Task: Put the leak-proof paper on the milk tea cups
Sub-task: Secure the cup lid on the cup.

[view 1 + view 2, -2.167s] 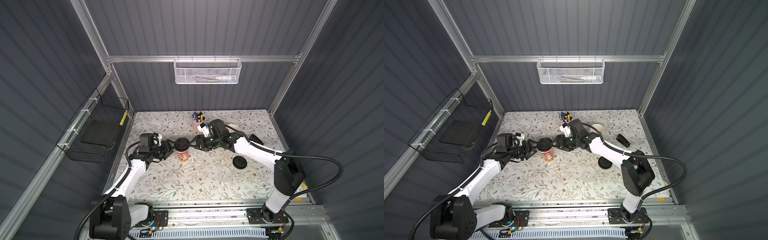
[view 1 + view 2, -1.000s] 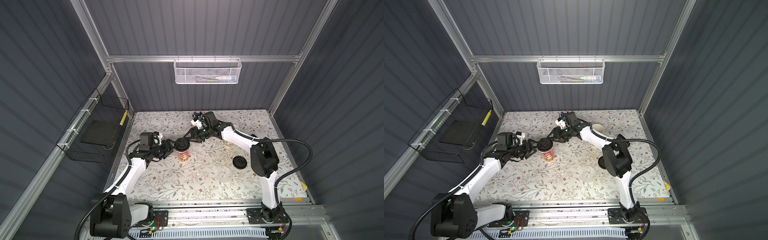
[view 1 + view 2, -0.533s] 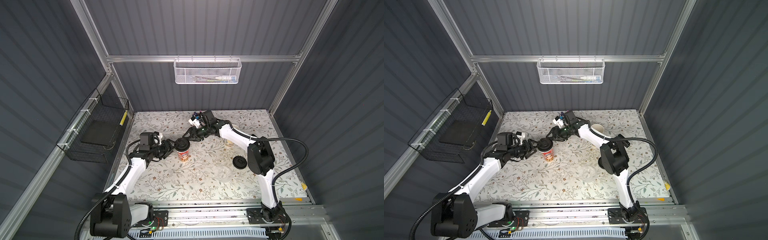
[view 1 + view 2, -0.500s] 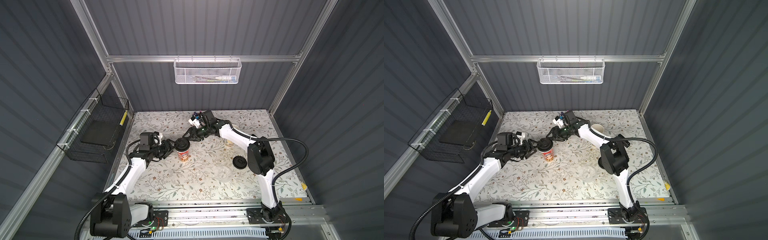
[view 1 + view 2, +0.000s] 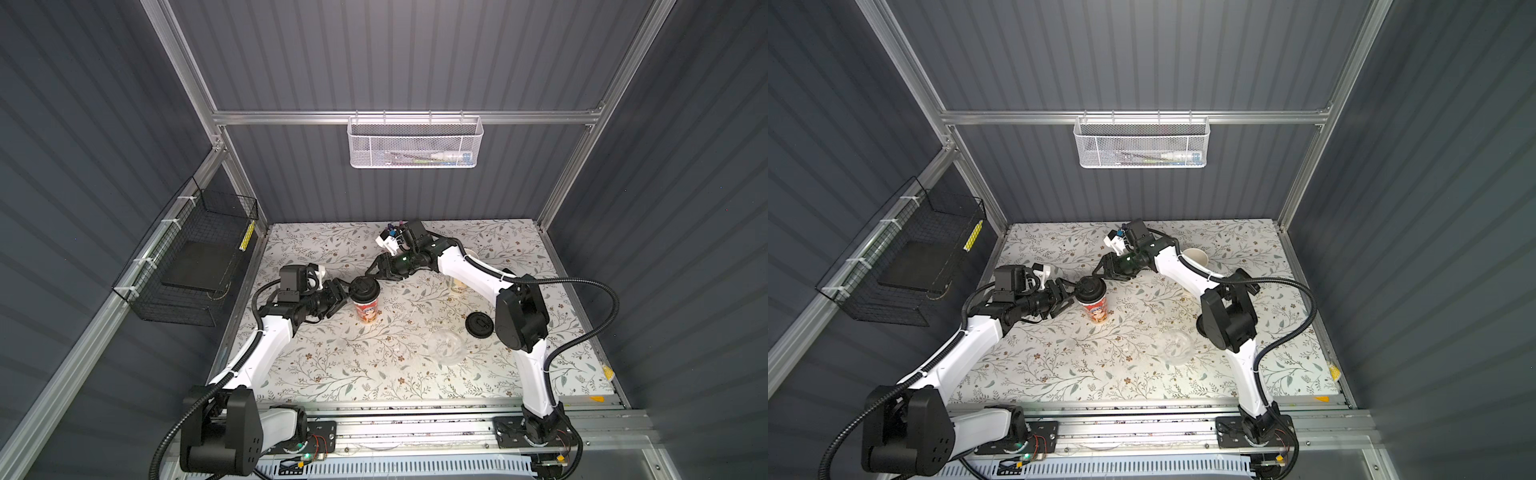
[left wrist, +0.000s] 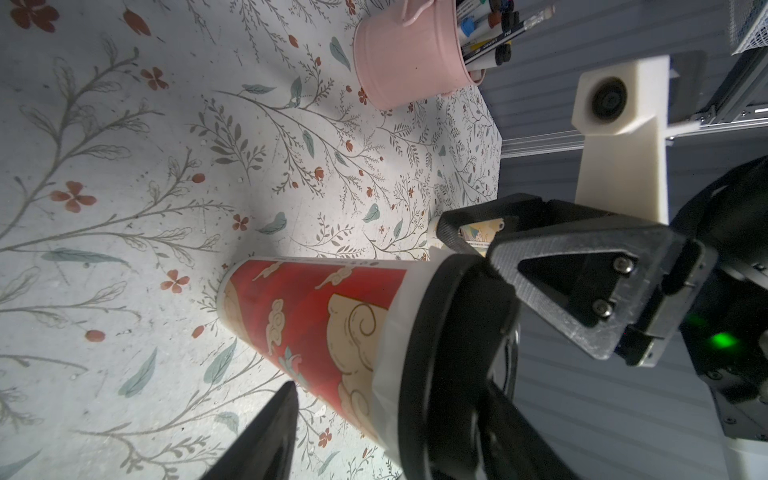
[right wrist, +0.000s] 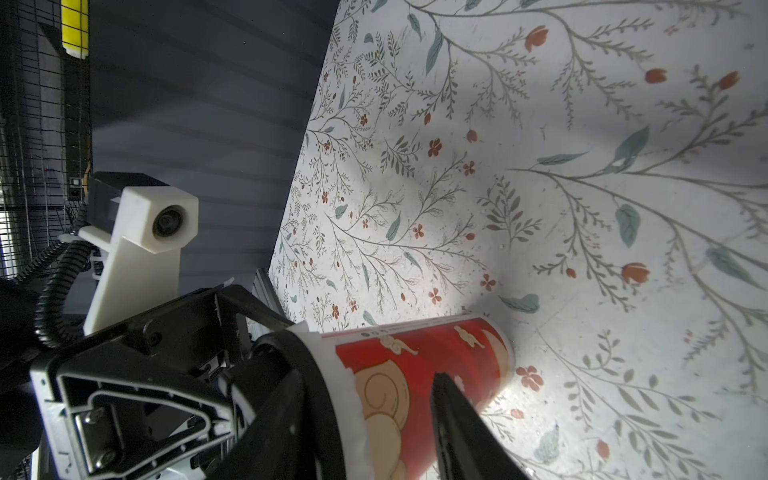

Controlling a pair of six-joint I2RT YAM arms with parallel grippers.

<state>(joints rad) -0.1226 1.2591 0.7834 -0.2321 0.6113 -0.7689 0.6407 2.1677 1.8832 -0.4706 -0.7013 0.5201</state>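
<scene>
Two arms, left (image 5: 266,345) and right (image 5: 469,270), low toward red cup (image 5: 367,311), jaws apart astride its lid (image 5: 364,288), grip unclear.

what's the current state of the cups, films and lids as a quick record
red cup: upright, black lid on, film edge showing under the lid
pale cup: upright, open, no film
loose film: lying on the table, near the spare lid
left gripper: jaws apart at the red cup's lid
right gripper: jaws apart at the same lid, opposite side
</scene>
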